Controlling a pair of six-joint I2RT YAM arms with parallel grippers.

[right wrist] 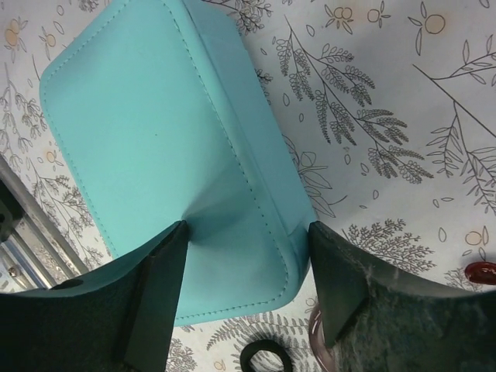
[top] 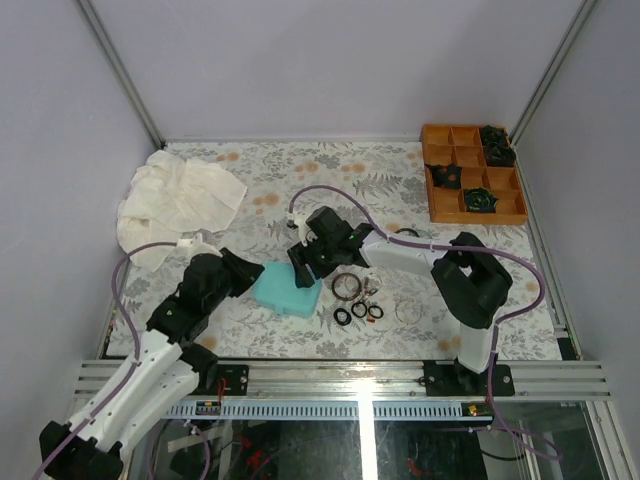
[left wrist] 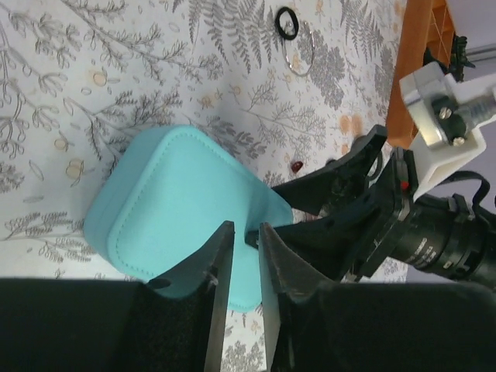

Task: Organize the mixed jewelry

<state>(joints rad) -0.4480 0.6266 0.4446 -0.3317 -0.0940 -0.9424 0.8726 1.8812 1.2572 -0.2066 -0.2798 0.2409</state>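
A teal case (top: 283, 288) lies on the floral table, also in the left wrist view (left wrist: 178, 209) and the right wrist view (right wrist: 155, 124). My right gripper (top: 303, 268) is closing on its right end (right wrist: 248, 229): one finger dents the top, the other presses the side. My left gripper (top: 245, 270) is over the case's left end (left wrist: 244, 229), jaws a narrow gap apart with nothing between. Three black rings (top: 358, 312) and a reddish-brown bangle (top: 346, 286) lie right of the case. A clear bangle (top: 408, 310) lies farther right. One black ring (right wrist: 266, 358) is just right of the case.
An orange compartment tray (top: 432, 190) with dark clumps (top: 478, 200) stands at the back right. A crumpled white cloth (top: 175, 200) lies at the back left. A black ring (left wrist: 287, 22) and a clear bangle (left wrist: 298, 54) lie beyond the case in the left wrist view.
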